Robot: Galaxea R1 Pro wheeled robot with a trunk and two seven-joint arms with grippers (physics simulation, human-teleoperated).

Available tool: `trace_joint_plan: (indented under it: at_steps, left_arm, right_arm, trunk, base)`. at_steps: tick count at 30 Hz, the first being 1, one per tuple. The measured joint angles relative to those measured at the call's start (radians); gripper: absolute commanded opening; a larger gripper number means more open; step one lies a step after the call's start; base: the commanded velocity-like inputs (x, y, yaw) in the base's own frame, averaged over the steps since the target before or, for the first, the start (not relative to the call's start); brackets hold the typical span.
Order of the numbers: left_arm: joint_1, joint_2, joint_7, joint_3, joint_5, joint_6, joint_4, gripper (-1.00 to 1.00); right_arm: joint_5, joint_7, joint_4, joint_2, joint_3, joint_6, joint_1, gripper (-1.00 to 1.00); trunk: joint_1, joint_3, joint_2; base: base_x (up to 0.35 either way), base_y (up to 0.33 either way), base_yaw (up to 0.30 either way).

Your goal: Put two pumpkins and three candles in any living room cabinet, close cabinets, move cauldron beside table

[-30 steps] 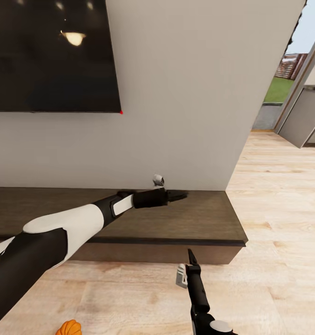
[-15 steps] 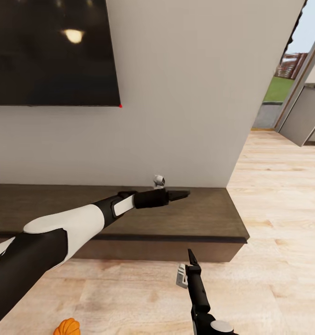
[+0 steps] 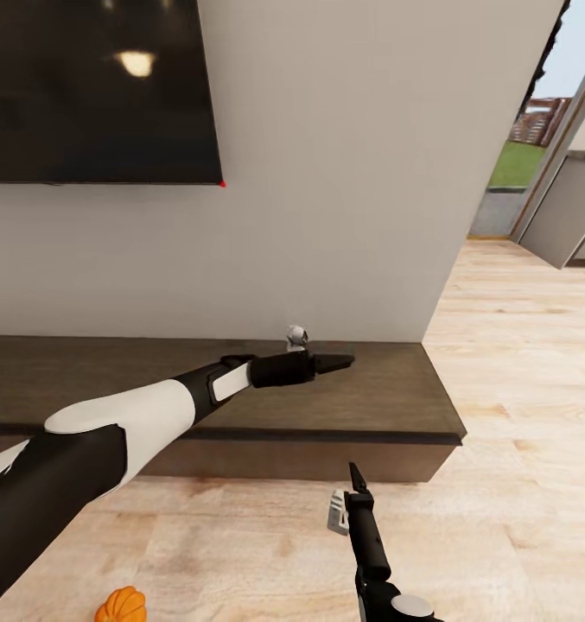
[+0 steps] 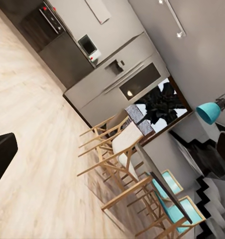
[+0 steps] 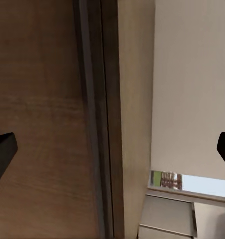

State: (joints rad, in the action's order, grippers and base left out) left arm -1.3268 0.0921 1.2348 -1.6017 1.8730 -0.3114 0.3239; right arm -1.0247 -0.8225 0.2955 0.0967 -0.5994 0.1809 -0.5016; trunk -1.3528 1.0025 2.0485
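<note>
A pale wall (image 3: 327,173) with a dark screen (image 3: 93,86) fills the head view, and along its foot runs the cabinet (image 3: 387,406), long, low and dark brown, its fronts flush, so it looks closed. The left arm (image 3: 111,432) reaches out over the cabinet top, its gripper (image 3: 331,363) pointing sideways; whether its fingers are apart I cannot tell. The right gripper (image 3: 354,477) hangs low before the cabinet's front edge, fingers wide apart with nothing between them. One pumpkin (image 3: 119,606) lies on the wooden floor (image 3: 517,484) near the robot's base, well short of the cabinet. The step in hand looks like opening a drawer: the next move calls for getting a finger on the handle-less front's edge and pulling.
</note>
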Motion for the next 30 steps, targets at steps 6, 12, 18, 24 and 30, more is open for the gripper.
trace_joint_plan:
  at_steps: [6,12,18,24,30]
  left_arm:
    - [0.001,0.002,0.0,0.0,0.0,0.0,0.001,1.0]
    - [0.001,0.003,0.0,0.0,0.0,0.0,0.0,1.0]
    - [0.002,0.003,0.0,0.0,0.0,0.0,0.0,1.0]
    - [0.002,0.003,0.0,0.0,0.0,0.0,0.001,1.0]
    - [0.002,0.004,0.0,0.0,0.0,0.0,0.001,1.0]
  right_arm:
    - [-0.001,-0.038,0.003,0.0,0.0,0.0,0.0,1.0]
    - [-0.001,-0.048,0.006,0.002,0.0,0.0,0.0,1.0]
    - [0.0,-0.049,0.008,0.003,0.0,0.0,0.0,1.0]
    - [0.0,-0.049,0.009,0.007,0.0,-0.001,0.0,1.0]
    - [0.0,-0.049,0.008,0.006,0.0,-0.001,0.0,1.0]
  trunk:
    - [-0.023,0.019,0.042]
    - [-0.046,0.038,0.084]
    - [-0.069,0.056,0.126]
    - [-0.092,0.075,0.168]
    - [-0.115,0.094,0.21]
  base:
    - [0.0,0.0,0.0]
    - [0.0,0.0,0.0]
    - [0.0,0.0,0.0]
    - [0.0,0.0,0.0]
    - [0.0,0.0,0.0]
